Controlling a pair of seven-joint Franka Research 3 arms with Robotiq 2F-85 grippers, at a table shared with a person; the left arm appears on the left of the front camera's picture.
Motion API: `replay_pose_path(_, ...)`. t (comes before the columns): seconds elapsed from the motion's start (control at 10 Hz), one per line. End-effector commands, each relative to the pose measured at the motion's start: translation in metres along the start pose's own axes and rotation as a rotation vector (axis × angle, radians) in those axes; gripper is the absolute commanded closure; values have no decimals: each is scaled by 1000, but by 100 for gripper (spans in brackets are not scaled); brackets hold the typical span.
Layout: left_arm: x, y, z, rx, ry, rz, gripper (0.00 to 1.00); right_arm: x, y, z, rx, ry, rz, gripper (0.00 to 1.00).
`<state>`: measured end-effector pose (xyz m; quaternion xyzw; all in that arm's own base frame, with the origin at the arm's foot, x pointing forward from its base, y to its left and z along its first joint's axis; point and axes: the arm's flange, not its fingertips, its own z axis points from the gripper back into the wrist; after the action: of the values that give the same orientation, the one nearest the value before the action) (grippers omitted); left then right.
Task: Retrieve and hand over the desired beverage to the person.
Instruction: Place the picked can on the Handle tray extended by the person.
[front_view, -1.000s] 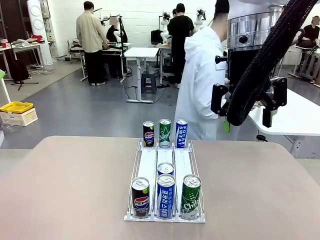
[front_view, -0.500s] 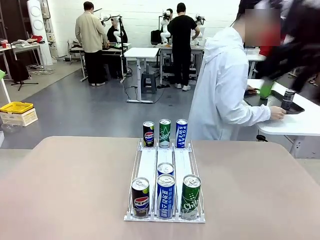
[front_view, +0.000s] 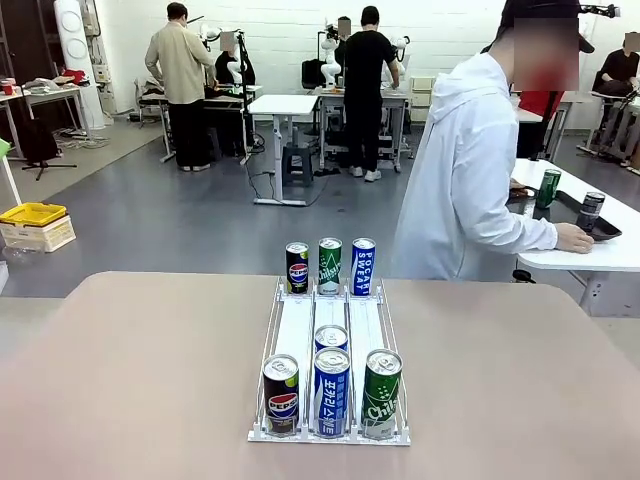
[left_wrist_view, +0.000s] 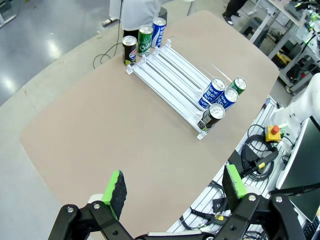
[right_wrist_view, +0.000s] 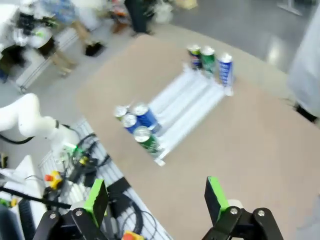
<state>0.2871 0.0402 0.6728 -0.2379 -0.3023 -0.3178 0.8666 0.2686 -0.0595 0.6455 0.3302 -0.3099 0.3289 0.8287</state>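
Using the clear can rack (front_view: 330, 400) on the tan table (front_view: 130, 380) as the landmark: at its near end stand a Pepsi can (front_view: 281, 394), a blue Pocari can (front_view: 332, 391) and a green Chilsung can (front_view: 381, 393), with a second blue can (front_view: 331, 340) just behind the middle one. At the rack's far end stand three more cans, Pepsi (front_view: 297, 267), green (front_view: 330, 265) and Pocari Sweat (front_view: 363, 266), upright in a row. Beyond the rack's far right corner the person (front_view: 470, 180) in a white hooded jacket stands turned toward a white side table (front_view: 600, 250), one hand (front_view: 574, 238) resting on it near a dark can (front_view: 592, 208) and a green can (front_view: 548, 188). High above the rack, the left gripper (left_wrist_view: 172, 187) hangs with fingers spread wide and nothing between them; the right gripper (right_wrist_view: 156, 197) is likewise wide apart and empty.
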Motion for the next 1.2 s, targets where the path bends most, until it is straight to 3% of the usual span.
replay_pose_path(0.0,0,0,0,-7,-4,-4,0,-6,6,-1,84,-6,-35,0)
replay_pose_path(0.5,0,0,0,-7,-4,-4,0,-10,27,8,-41,-56,-69,0)
replay_pose_path(1.1,0,0,0,-7,-4,-4,0,-9,18,16,-7,-44,-37,0)
